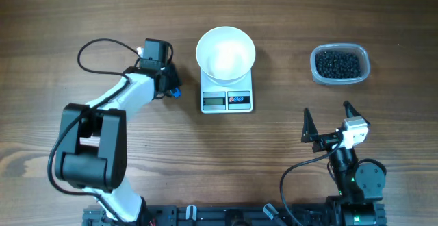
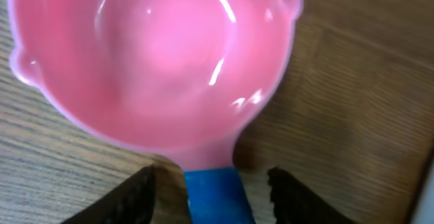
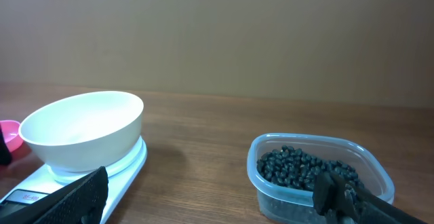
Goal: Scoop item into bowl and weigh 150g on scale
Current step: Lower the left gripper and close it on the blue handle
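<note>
Left jaws flank pink scoop [image 2: 149,61] handle [image 2: 215,197], not touching.

Wood-grain table [image 1: 68,20], plain tan wall [image 3: 217,34]

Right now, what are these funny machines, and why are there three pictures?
They are two robot arms at a wooden table, each ending in a two-finger claw. One picture looks down from above; the other two come from little cameras on the arms' wrists. On the table sit a round white bowl on a small white kitchen scale, and a clear plastic tub of tiny black beads. The left claw stands open around the blue handle of a pink plastic scoop, not pinching it yet. The right claw is wide open and holds nothing.
</note>
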Tool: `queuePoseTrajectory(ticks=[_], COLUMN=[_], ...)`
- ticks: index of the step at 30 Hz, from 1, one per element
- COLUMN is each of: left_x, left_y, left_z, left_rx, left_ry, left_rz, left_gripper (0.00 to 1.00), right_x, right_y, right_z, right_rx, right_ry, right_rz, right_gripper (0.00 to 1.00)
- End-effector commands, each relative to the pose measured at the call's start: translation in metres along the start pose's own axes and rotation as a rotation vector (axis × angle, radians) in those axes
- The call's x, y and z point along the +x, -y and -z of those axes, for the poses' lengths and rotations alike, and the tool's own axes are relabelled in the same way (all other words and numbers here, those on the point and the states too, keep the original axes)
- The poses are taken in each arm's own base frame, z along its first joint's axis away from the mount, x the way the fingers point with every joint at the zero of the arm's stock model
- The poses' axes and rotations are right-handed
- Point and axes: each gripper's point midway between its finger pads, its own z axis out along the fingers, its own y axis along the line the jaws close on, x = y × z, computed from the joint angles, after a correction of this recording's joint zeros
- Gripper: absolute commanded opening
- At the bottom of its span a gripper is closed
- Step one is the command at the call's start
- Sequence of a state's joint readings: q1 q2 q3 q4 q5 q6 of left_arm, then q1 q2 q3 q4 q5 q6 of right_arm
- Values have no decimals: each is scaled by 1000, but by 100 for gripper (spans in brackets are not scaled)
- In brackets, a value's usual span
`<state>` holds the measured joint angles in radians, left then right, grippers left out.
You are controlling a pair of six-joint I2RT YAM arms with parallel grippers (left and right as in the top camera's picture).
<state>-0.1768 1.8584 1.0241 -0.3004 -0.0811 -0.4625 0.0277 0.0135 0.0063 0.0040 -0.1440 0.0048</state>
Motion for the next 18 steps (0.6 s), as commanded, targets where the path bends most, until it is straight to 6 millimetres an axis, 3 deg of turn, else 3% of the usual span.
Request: queuePoseTrajectory(ticks=[1, 3, 6, 18], left_x=[13, 9, 2, 2], left_y=[-10, -9, -6, -6], left_z=[-18, -18, -19, -19], left_rx=[-41, -37, -23, -23], left_ry=[-31, -15, 12, 11], left_rz=[18, 20, 23, 24], left_gripper=[57, 46, 40, 26], right_x=[-1, -1, -1, -1], right_y=[2, 2, 2, 2], right_z=[0, 0, 0, 0], right_rx=[14, 14, 13, 14], right_ry=[6, 6, 6, 6], right_rz=[3, 3, 3, 4], right_gripper=[100, 100, 100, 100])
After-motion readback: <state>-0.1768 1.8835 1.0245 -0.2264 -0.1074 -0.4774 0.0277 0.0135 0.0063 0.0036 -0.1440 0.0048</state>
